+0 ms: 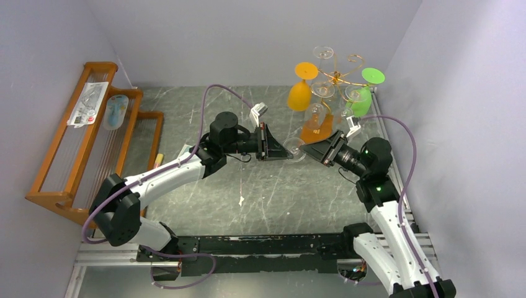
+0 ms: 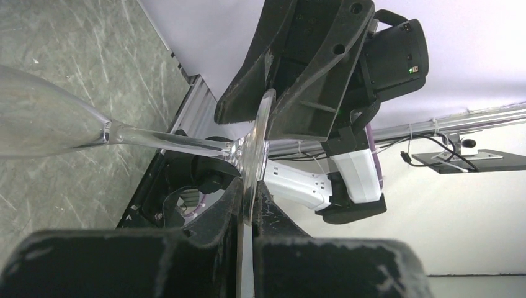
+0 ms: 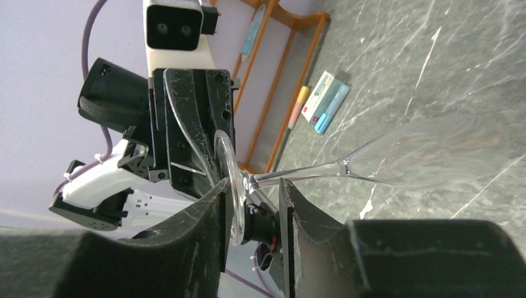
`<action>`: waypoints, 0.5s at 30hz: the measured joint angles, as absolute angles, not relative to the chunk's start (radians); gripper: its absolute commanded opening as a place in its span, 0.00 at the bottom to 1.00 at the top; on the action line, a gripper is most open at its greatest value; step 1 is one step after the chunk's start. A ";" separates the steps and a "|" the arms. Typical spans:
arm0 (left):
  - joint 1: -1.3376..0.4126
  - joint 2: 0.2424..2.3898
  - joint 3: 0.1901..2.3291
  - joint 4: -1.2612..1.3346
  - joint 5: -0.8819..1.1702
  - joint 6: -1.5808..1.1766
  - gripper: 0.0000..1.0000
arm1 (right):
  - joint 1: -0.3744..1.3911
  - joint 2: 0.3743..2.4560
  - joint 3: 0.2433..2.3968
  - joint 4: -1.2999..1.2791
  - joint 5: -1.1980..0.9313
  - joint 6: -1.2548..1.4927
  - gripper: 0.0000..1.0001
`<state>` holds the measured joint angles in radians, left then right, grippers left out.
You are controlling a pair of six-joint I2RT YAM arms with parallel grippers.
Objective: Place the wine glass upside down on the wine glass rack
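Observation:
A clear wine glass (image 1: pixel 296 149) hangs between my two grippers at mid-table, foot up and bowl toward the table. My left gripper (image 1: pixel 284 151) is shut on the rim of the glass's foot (image 2: pixel 259 133); its own jaws (image 2: pixel 251 198) pinch the disc, and the stem (image 2: pixel 167 141) runs off to the bowl (image 2: pixel 37 118). My right gripper (image 1: pixel 309 153) straddles the opposite rim. In the right wrist view the gripper (image 3: pixel 251 194) is open, the foot (image 3: pixel 228 180) resting against one finger with a gap to the other. The gold wire wine glass rack (image 1: pixel 338 77) stands behind on its wooden base (image 1: pixel 312 133).
An orange glass (image 1: pixel 300 93), a green glass (image 1: pixel 367 93) and clear glasses (image 1: pixel 322 85) hang on the wire rack. A large slatted wooden rack (image 1: pixel 80 146) fills the left side. A small box and markers (image 3: pixel 325 102) lie on the table near it.

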<state>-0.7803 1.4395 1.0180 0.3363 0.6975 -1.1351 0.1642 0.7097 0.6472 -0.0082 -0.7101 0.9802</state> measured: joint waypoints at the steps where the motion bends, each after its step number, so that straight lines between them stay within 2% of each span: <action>1: -0.780 1.441 1.018 0.335 0.699 -1.133 0.05 | 0.174 0.717 0.647 -0.005 -0.708 0.980 0.35; 2: -0.780 1.444 1.018 0.334 0.701 -1.131 0.05 | 0.187 0.725 0.647 -0.001 -0.704 0.980 0.33; 4: -0.780 1.449 1.018 0.334 0.701 -1.125 0.05 | 0.228 0.742 0.647 0.005 -0.694 0.979 0.24; 7: -0.776 1.453 1.018 0.326 0.701 -1.113 0.05 | 0.286 0.761 0.647 0.003 -0.659 0.969 0.02; 11: -0.760 1.457 1.018 0.315 0.698 -1.096 0.07 | 0.317 0.767 0.652 -0.007 -0.588 0.972 0.00; 13: -0.760 1.457 1.018 0.310 0.693 -1.087 0.15 | 0.326 0.761 0.661 -0.033 -0.564 0.968 0.00; 15: -0.761 1.456 1.018 0.309 0.692 -1.081 0.27 | 0.334 0.755 0.675 -0.066 -0.542 0.959 0.00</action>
<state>-0.7609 1.4563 1.0180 0.3088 0.6918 -1.0813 0.3336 0.7547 0.6754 -0.0658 -0.5415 0.9592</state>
